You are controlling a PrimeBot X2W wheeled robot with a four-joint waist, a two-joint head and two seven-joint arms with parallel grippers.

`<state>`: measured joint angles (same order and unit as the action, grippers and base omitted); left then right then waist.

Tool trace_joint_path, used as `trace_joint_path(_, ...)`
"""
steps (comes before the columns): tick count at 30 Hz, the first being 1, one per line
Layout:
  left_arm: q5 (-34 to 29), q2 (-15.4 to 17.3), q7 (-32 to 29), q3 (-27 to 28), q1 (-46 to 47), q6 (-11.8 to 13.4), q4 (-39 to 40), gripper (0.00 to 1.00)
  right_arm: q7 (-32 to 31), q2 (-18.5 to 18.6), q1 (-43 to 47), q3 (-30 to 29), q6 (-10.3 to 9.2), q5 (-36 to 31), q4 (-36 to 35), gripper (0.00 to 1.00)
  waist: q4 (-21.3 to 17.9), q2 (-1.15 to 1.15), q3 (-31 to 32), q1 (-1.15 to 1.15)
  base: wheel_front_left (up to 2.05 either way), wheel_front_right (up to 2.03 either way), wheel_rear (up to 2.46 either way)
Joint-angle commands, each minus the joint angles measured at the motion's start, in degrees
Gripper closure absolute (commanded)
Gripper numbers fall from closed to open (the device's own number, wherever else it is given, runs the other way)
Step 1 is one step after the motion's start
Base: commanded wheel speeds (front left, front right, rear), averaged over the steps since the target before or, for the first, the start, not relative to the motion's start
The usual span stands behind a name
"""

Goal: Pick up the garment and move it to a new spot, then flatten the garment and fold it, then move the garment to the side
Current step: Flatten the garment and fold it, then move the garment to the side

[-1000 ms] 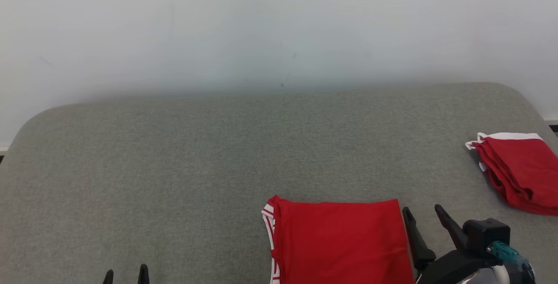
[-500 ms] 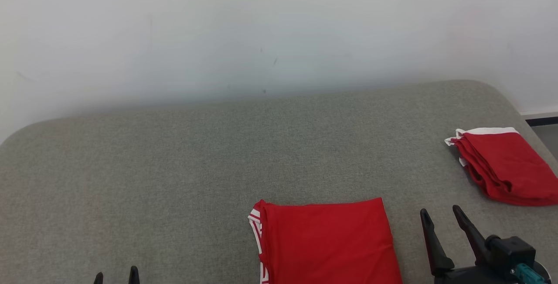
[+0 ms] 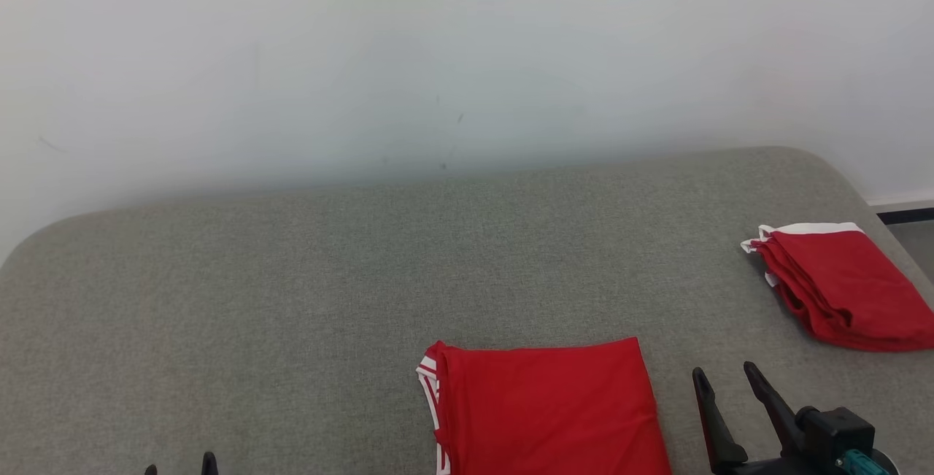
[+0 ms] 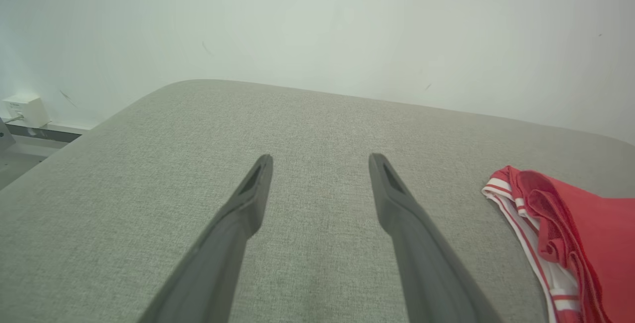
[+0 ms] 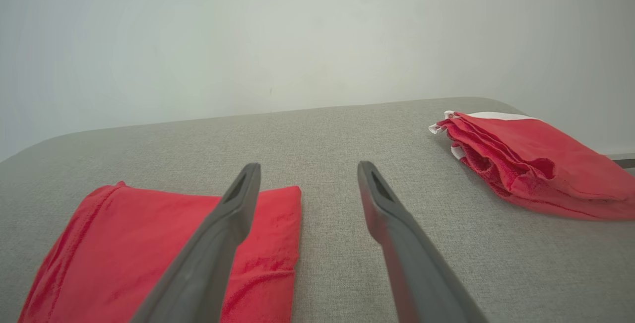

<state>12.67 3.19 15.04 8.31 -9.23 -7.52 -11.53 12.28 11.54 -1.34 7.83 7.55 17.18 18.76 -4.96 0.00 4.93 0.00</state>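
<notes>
Garment [image 3: 543, 409] folded flat on our grey worktop [image 3: 292, 278].
Our right end effector [image 3: 723, 371] hangs just beside it, spread wide and empty; our left end effector [image 3: 179, 465] likewise, well apart.

Two red garments: near garment [image 3: 543, 409], far garment [image 3: 839, 285]; one grey table [image 3: 292, 300]; two grippers: left gripper [image 3: 179, 464], right gripper [image 3: 722, 370].

The right gripper [image 5: 307, 166] stands with its jaws wide apart and empty above a grey padded bench [image 5: 347, 134]. A folded red garment [image 5: 124, 248] lies by the bench's near edge. A second red garment [image 5: 536, 164], white-trimmed, lies near the far right corner, before a white wall [image 5: 297, 40].
</notes>
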Motion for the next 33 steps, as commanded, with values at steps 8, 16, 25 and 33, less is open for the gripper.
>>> trace_joint_path(8,0.03,-0.24,0.16,0.77,-0.15,0.06,-0.48,0.0,1.25,-0.31,-2.03,1.14,-0.14,0.43,1.71,0.0,0.3,0.0,0.23,0.0,0.0,0.0,0.0)
trace_joint_path(16,0.36,-0.31,0.16,0.93,-0.65,0.06,-0.45,0.0,1.48,-0.69,-2.55,0.65,-0.14,-0.16,2.37,0.0,0.11,0.0,0.01,0.0,0.0,0.0,0.0)
trace_joint_path(25,0.19,-0.33,0.16,0.41,0.05,0.06,-0.76,0.0,1.71,-0.93,-2.77,1.28,-0.14,0.52,2.7,0.0,0.39,0.0,-0.36,0.0,0.0,0.0,0.0)
trace_joint_path(33,0.14,-0.34,0.16,0.44,0.17,0.06,-0.84,0.0,0.96,-0.58,-3.29,1.6,-0.14,0.27,2.26,0.0,0.56,0.0,-0.67,0.0,0.0,0.0,0.0)
